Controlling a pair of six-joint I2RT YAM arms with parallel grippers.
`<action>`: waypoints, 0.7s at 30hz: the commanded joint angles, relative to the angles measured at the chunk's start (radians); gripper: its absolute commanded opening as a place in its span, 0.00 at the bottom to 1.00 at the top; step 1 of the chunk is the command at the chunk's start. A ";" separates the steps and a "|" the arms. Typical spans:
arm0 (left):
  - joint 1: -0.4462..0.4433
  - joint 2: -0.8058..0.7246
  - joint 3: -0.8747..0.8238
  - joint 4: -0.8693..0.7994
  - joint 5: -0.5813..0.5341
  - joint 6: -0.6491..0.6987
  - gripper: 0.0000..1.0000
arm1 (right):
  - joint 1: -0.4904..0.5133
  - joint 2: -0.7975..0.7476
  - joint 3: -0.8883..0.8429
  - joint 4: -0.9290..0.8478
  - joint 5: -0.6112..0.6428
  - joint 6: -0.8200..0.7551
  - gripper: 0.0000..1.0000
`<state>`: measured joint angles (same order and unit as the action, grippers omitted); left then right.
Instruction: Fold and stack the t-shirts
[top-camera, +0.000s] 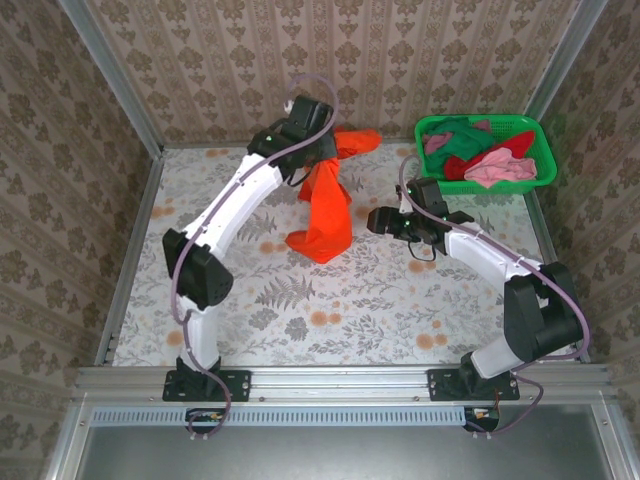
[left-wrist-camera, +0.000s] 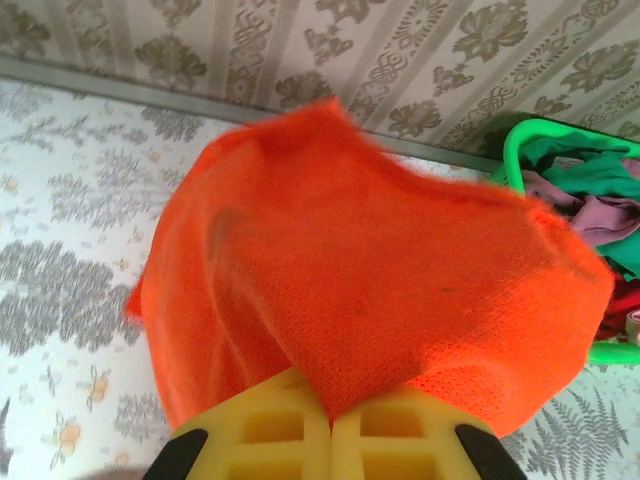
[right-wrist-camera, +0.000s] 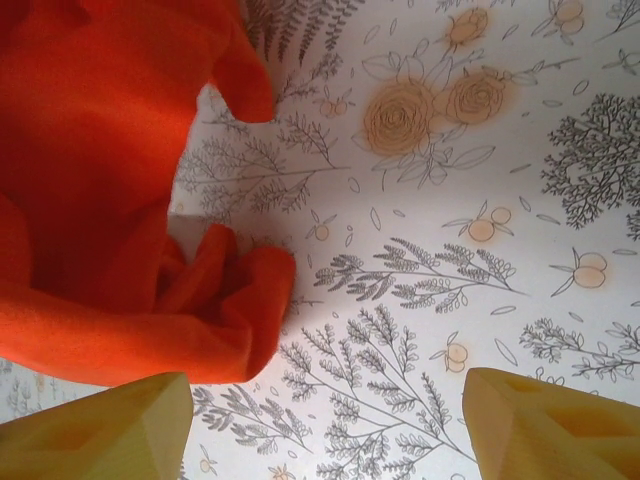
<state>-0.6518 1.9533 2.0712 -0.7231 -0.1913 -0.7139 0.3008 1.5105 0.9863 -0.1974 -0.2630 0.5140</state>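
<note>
Orange t-shirt (top-camera: 325, 212), pinched by the left claw (left-wrist-camera: 331, 415) and hung over the far middle of the tabletop (top-camera: 330, 300), is best caught at its drooping lower corner by the spread right claw (right-wrist-camera: 325, 430), then laid flat.

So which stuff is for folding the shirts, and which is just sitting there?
For the job:
orange shirt, held up by the shut left pincer
pink shirt, red shirt and green shirt, piled in the basket
right pincer, open near the orange shirt

Just there:
basket
flowery table
patterned walls
</note>
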 joint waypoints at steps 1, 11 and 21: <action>0.033 -0.140 -0.241 0.107 -0.051 -0.115 0.00 | -0.006 0.009 0.027 0.046 0.005 0.044 0.73; 0.190 -0.675 -1.089 0.264 -0.082 -0.348 0.00 | 0.027 0.070 0.028 0.026 0.002 0.068 0.73; 0.261 -0.930 -1.380 0.217 -0.121 -0.446 0.00 | 0.171 0.293 0.212 -0.062 -0.121 -0.006 0.74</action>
<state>-0.3977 1.0435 0.6983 -0.5045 -0.2905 -1.1259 0.4465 1.7554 1.1191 -0.2066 -0.3202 0.5472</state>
